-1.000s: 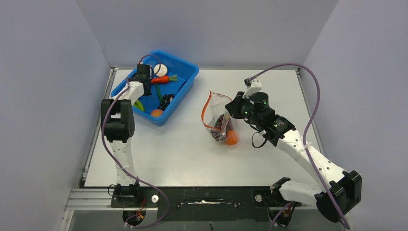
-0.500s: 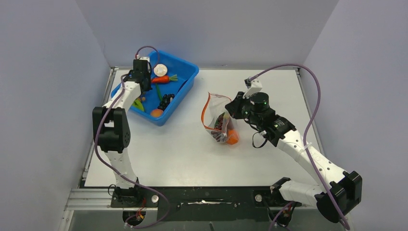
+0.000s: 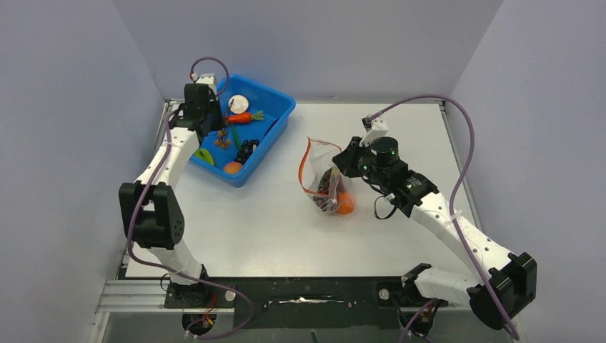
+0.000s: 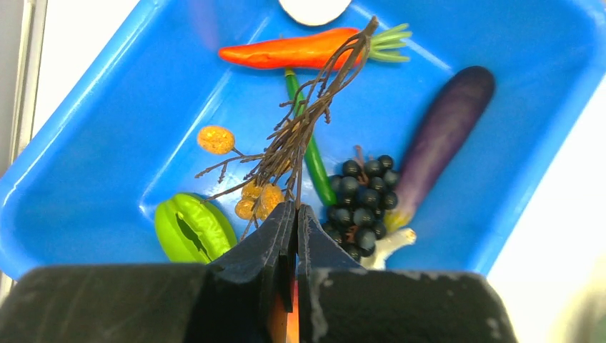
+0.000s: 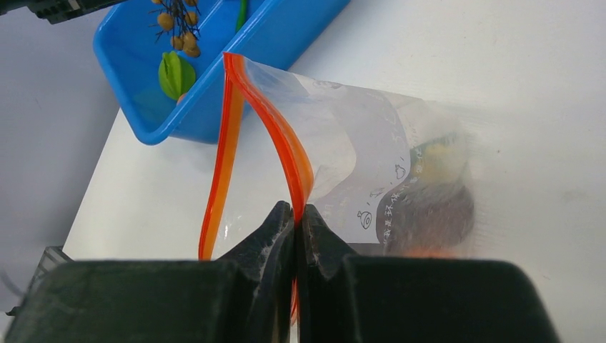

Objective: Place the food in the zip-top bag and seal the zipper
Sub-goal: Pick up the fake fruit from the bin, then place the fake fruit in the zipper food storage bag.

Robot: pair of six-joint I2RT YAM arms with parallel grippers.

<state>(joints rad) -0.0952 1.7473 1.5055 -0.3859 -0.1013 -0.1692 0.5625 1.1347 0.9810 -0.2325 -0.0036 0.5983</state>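
- Left end effector [image 4: 295, 211]: at the upper left of the top view, over the bin [image 4: 107, 107]. Its jaws are together, clamped on the stem of a brown sprig [image 4: 304, 125] with orange berries. The sprig reaches out from the fingertips over the bin floor; contact with the floor cannot be told.
- Bin contents: carrot [image 4: 293, 51], grapes [image 4: 361, 191], eggplant [image 4: 444, 132], green piece [image 4: 193, 229], orange ball [image 3: 232, 168], white disc [image 4: 314, 7].
- Right end effector [image 5: 296, 214]: at the centre of the top view. Its jaws are together, clamped on the zipper [image 5: 282, 132].
- Bag [image 5: 371, 164]: on the worktop [image 3: 286, 229], near the bin's right side, with its mouth open and lifted.
- Bag contents: a dark cluster [image 5: 432, 214] and an orange fruit [image 3: 346, 206] at the bottom.
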